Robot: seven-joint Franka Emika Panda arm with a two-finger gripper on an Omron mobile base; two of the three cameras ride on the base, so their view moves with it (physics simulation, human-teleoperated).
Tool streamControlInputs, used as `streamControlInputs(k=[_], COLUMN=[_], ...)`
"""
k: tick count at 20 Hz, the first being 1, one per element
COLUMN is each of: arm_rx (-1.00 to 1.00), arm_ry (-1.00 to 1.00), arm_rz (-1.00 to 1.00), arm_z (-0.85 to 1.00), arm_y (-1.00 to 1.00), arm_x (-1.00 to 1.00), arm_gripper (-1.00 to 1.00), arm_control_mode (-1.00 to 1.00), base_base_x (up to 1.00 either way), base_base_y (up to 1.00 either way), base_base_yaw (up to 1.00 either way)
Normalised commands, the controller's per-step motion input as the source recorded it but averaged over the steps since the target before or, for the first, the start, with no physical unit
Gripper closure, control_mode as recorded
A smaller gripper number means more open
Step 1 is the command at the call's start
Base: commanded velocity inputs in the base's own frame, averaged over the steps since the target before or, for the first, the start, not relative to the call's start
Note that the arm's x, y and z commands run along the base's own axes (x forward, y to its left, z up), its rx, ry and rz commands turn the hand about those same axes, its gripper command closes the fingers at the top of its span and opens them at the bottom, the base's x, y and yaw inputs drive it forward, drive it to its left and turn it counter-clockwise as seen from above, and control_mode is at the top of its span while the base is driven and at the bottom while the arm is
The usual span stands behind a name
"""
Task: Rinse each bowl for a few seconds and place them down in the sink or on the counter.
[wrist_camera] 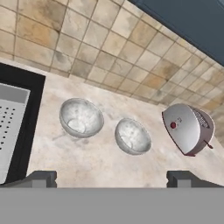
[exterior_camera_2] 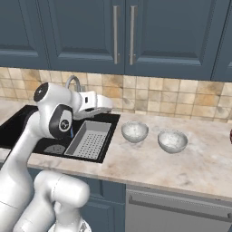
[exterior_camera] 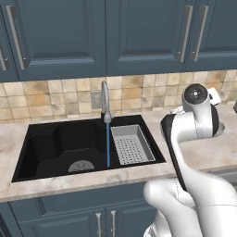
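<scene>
**Hand view: two bowls on the counter, jaws spread wide**

Hand view shows you both bowls upright on the counter point(wrist_camera: 96, 162), side by side and apart from each other. The left bowl point(wrist_camera: 81, 117) sits near the sink's black rim; the right bowl point(wrist_camera: 132, 136) lies between it and a grey domed appliance point(wrist_camera: 188, 128) with a red button. Your gripper point(wrist_camera: 111, 179) hovers above the counter with its fingertips point(wrist_camera: 41, 178) far apart and nothing between them.

From the right base view you see the same bowls, one point(exterior_camera_2: 134, 131) just beside the sink point(exterior_camera_2: 18, 122), the other point(exterior_camera_2: 172, 141) further right. A grey perforated tray point(exterior_camera_2: 90, 139) fills the sink's right side.

From the left base view, water runs in a thin blue stream point(exterior_camera: 108, 143) from the faucet point(exterior_camera: 105, 99) into the basin, landing near the round drain point(exterior_camera: 81, 166). Tan tiles point(exterior_camera: 55, 97) back the counter, with dark blue cabinets point(exterior_camera: 60, 37) above.
</scene>
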Motion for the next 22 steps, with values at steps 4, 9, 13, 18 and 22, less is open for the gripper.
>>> streamControlInputs(k=[4, 9, 13, 18, 22], arm_rx=[0.02, 0.00, -0.01, -0.03, -0.03], arm_ry=[0.04, 0.04, 0.06, 0.07, 0.08], arm_rz=[0.00, 0.00, 0.00, 0.01, 0.00], arm_z=[-0.03, -0.08, -0.18, -0.15, -0.11], arm_y=[0.01, 0.06, 0.07, 0.03, 0.01], arm_x=[-0.10, -0.08, -0.04, -0.01, 0.00], arm_gripper=[-1.00, -1.00, -1.00, -1.00, -1.00], arm_control_mode=[-1.00, -1.00, -1.00, -1.00, -1.00], base_base_x=[0.00, 0.00, 0.00, 0.00, 0.00], base_base_y=[0.00, 0.00, 0.00, 0.00, 0.00], base_base_yaw=[0.00, 0.00, 0.00, 0.00, 0.00])
